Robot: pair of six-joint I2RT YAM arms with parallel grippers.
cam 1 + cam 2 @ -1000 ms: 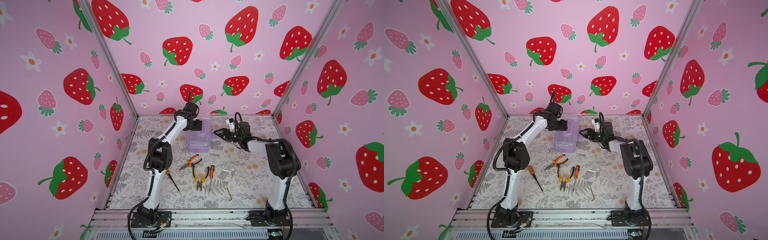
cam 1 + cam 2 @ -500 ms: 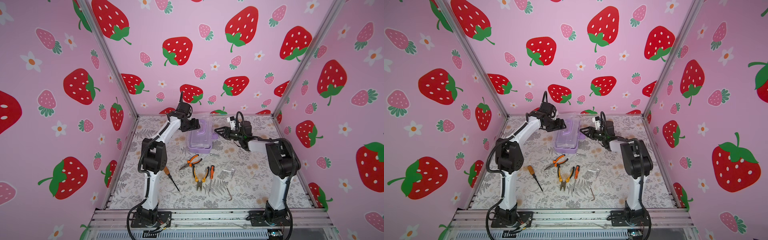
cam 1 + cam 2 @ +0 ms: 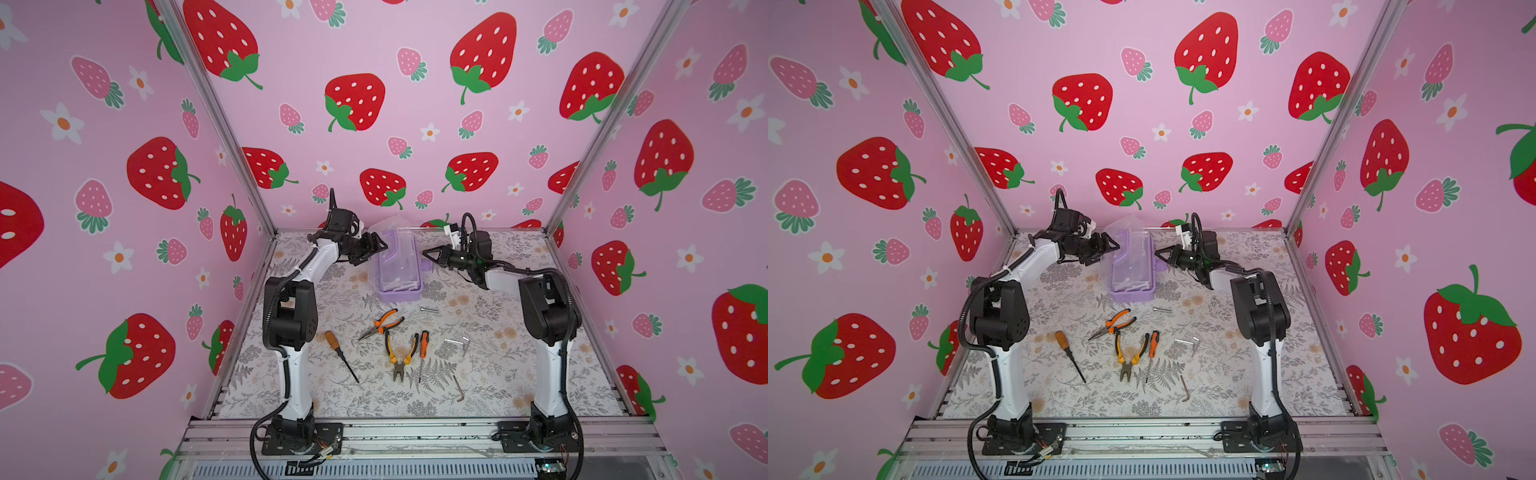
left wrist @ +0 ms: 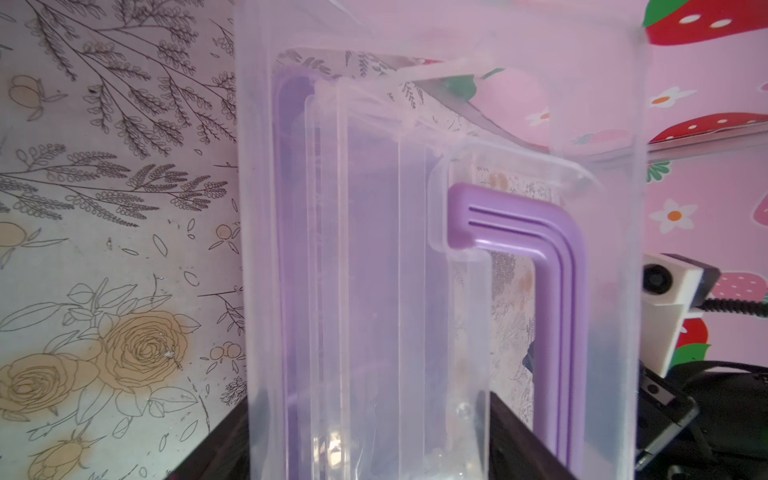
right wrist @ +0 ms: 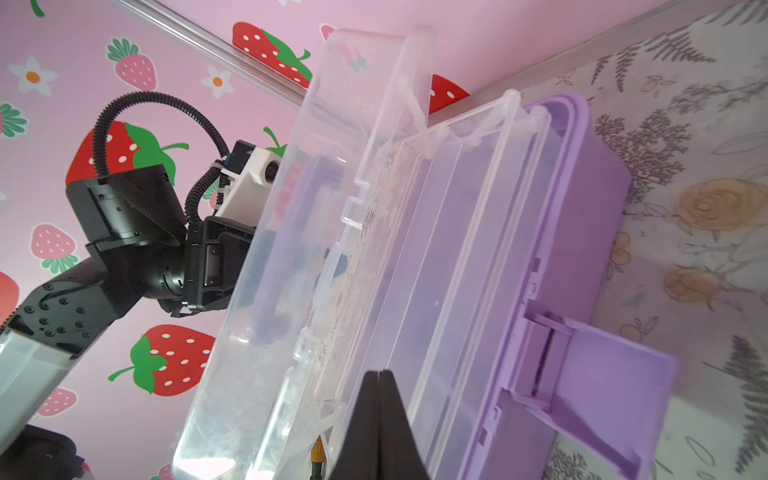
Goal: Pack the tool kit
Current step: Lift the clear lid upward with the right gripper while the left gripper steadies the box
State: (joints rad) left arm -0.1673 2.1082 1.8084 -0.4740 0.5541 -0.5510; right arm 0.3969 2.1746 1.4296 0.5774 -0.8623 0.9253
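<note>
Still closed as it was a second ago, the right hand (image 3: pixel 428 252) now shows its fingertips pressed together with nothing visible between them, pointing at the latch side of the lilac box (image 3: pixel 400 291), while the left arm has swung out from over the box to its other long side. Left hand (image 3: pixel 374 249) stands wide, fingers spread at the outer face of the clear lid (image 3: pixel 388 232), which is tipped up on that side; whether they bear on the lid or only stand just beside it cannot be told. Box sits toward the back of the counter (image 3: pixel 498 374), long axis running front to back between the two hands, its clear inner tray (image 5: pixel 457 249) open toward the right hand. Tools in view all lie outside the box, nearer the arm bases: long-nose pliers (image 3: pixel 384 322) and cutting pliers (image 3: pixel 400 353) about midway between the arms, wooden-handled screwdriver (image 3: pixel 338 353) on the left arm's side, hex keys (image 3: pixel 457 341) on the right arm's side. With the left hand at the lid, fetching probably falls to the right hand, which must first open
</note>
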